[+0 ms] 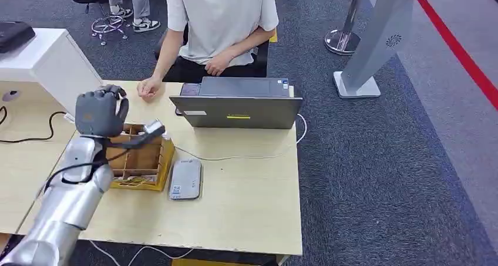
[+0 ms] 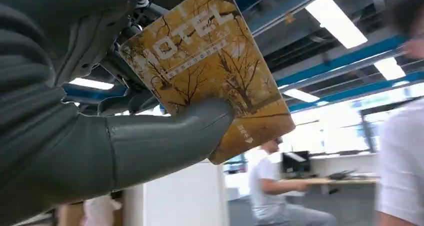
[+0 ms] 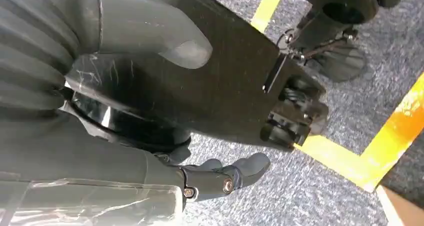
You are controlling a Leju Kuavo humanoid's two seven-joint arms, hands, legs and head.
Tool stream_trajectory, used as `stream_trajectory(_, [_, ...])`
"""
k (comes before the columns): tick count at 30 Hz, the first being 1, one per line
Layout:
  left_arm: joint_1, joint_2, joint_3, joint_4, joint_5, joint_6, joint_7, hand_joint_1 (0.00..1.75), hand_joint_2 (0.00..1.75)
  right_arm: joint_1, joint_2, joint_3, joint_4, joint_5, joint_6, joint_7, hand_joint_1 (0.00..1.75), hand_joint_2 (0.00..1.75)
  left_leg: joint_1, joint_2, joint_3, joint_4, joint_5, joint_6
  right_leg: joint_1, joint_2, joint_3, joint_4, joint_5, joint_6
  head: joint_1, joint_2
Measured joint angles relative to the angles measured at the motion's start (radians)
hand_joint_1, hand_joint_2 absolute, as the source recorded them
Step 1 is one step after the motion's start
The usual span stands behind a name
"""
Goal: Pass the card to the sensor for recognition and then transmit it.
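— What are you holding?
— My left hand [image 1: 101, 113] is pinching the yellow hotel key card [image 2: 210, 71], raised above the wooden organizer box [image 1: 141, 160]. It's looking light, stiff, slick; I'm gripping one edge.
— And next?
— The grey card reader [image 1: 185, 179], just right of the box.

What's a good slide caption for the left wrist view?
Left hand holds a yellow hotel card up under ceiling lights.

The silver left arm [image 1: 70, 195] reaches up from below, its wrist bent so the left hand [image 1: 101, 113] stands raised with its back to the robot — thumb [image 2: 165, 136] and darker fingers pinching a card [image 2: 210, 66]. The right hand [image 3: 150, 61] hangs low, thumb and fingers apart, holding nothing.
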Motion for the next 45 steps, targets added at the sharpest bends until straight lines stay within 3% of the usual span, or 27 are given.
stream_trajectory(4, [0.245,0.002,-0.049,-0.260,-0.024,0.008,0.012,1.75,1.75,0.001,0.001,0.000,0.000,-0.006,-0.019,-0.014,0.00,1.75,0.000,0.002,-0.001,0.000,-0.001,0.000,0.000,0.002,-0.002,0.000,-0.001,0.001,0.001,0.000])
stream_trajectory(7, [0.387,0.003,-0.063,-0.399,-0.044,0.009,0.012,1.75,1.75,0.002,0.001,0.000,0.000,-0.005,-0.031,-0.022,0.00,1.75,0.000,0.001,-0.001,0.000,-0.002,0.000,0.000,0.001,-0.002,-0.001,-0.001,0.001,0.001,0.000])
stream_trajectory(10, [0.462,0.005,-0.069,-0.481,-0.043,0.009,0.012,1.75,1.75,0.003,0.001,0.000,0.000,0.001,-0.048,-0.029,0.00,1.75,0.000,0.000,-0.002,0.000,-0.002,0.000,0.000,-0.001,-0.002,-0.001,-0.002,0.002,0.001,0.000])
stream_trajectory(16, [0.564,0.012,-0.071,-0.550,-0.021,0.009,0.038,1.75,1.75,0.004,0.002,0.000,0.000,0.016,-0.052,-0.021,0.00,1.75,0.001,0.001,0.000,0.000,-0.001,0.000,0.000,0.001,-0.001,0.000,-0.001,0.000,-0.002,0.000])
stream_trajectory(21, [0.563,0.015,-0.072,-0.517,0.048,-0.023,0.039,1.75,1.75,0.003,0.002,0.000,0.000,0.024,-0.040,-0.017,0.00,1.75,0.001,-0.004,-0.001,0.000,0.000,-0.001,0.000,-0.005,0.000,0.000,-0.001,0.000,0.000,0.000])
stream_trajectory(25, [0.544,0.018,-0.072,-0.486,0.063,-0.090,0.039,1.75,1.75,0.003,0.002,0.000,0.000,0.024,-0.039,-0.021,0.00,1.75,0.001,-0.004,-0.001,0.000,0.000,-0.001,0.000,-0.005,0.000,0.000,-0.001,0.000,0.000,0.000])
stream_trajectory(28, [0.490,0.016,-0.076,-0.411,0.072,-0.157,0.039,1.75,1.75,0.003,0.002,0.000,0.000,0.024,-0.025,-0.024,0.00,1.75,0.001,-0.004,-0.001,0.000,0.001,0.000,0.000,-0.006,0.000,0.000,0.000,0.001,0.000,0.000])
stream_trajectory(33, [0.423,0.006,-0.091,-0.318,0.082,-0.187,0.027,1.75,1.75,0.003,0.002,0.000,0.000,0.024,-0.011,-0.027,0.00,1.75,0.001,-0.004,-0.001,0.000,0.001,0.000,0.000,-0.006,0.000,0.000,0.000,0.000,0.000,0.000])
stream_trajectory(45, [0.196,-0.092,-0.143,0.016,0.067,-0.158,0.013,1.75,1.75,0.003,0.002,0.000,0.000,0.049,0.012,-0.034,0.00,1.75,0.000,-0.005,-0.001,0.000,0.002,0.000,0.000,-0.006,0.000,0.000,0.001,0.000,0.000,0.000])
